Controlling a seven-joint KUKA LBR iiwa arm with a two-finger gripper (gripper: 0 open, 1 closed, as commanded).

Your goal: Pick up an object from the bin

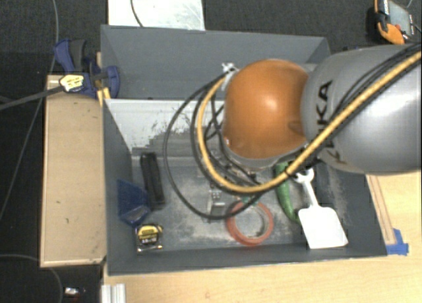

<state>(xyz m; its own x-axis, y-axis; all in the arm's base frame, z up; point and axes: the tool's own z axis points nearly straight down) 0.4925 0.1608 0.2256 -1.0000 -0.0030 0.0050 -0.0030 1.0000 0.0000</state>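
My gripper [216, 204] pokes out from under the arm's orange cover, low over the middle of the bin floor. Just to its right lies a red-orange ring [251, 226], flat on the floor, its near edge close to the gripper. A green elongated thing [286, 196] lies further right, partly hidden under the arm. Beside it rests a white spatula [321, 224] with its blade toward the front right corner. I see nothing held in the gripper.
Along the left wall lie a black bar [151, 178], a blue folded piece [131, 201] and a yellow tape measure [149, 236]. The arm and its cables cover the bin's back right part.
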